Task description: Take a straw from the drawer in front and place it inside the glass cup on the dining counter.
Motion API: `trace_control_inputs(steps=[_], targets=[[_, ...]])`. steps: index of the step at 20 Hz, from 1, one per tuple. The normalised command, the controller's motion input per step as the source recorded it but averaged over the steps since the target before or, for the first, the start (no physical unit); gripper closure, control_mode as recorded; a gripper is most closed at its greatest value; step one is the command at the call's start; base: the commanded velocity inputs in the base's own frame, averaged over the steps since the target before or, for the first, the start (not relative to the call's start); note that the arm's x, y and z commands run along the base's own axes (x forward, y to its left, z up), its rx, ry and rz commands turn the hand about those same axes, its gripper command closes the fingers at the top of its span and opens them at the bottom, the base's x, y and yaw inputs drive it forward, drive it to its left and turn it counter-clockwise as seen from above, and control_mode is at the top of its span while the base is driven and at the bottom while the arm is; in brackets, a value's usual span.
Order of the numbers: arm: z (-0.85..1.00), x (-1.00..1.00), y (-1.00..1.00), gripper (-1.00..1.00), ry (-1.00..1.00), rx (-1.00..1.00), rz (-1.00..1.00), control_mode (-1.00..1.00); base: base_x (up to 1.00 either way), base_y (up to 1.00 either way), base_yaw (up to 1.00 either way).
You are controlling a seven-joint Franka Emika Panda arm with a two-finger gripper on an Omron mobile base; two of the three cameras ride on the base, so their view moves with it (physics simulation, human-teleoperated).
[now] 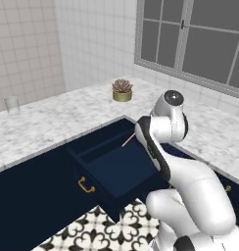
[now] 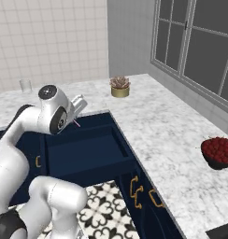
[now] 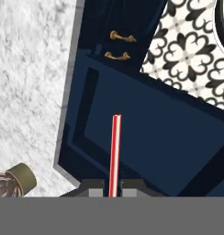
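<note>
Glass cup (image 1: 11, 104) stands empty at the bench's (image 1: 48, 125) far left. Drawer (image 1: 122, 169) is open below; above it the gripper (image 3: 114, 193) is clamped on the straw (image 3: 115, 153). Carrying and dropping remain.

Arm folded forward from the base, elbow raised high, wrist bent downward. Tool (image 3: 113, 192) pointing down, jaws closed tight, both small dark tips nearly touching. Hand partly visible past the elbow joint in the right base view.
</note>
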Motion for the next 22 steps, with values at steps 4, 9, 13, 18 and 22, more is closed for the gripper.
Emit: trace_control_inputs(steps=[4,9,13,18,22], targets=[[0.04,-1.00,0.00,1.00,-0.08,0.00,-0.11,-1.00,0.00,0.00,0.00],[-0.06,-0.68,0.00,1.00,-0.18,0.04,-0.03,-1.00,0.00,0.00,0.00],[0.00,-0.47,0.00,1.00,0.01,0.01,0.01,-1.00,0.00,0.00,0.00],[0.00,-0.50,0.00,1.00,0.01,0.00,0.01,-1.00,0.00,0.00,0.00],[-0.14,-0.32,0.00,1.00,0.00,-0.01,0.00,-1.00,0.00,0.00,0.00]])
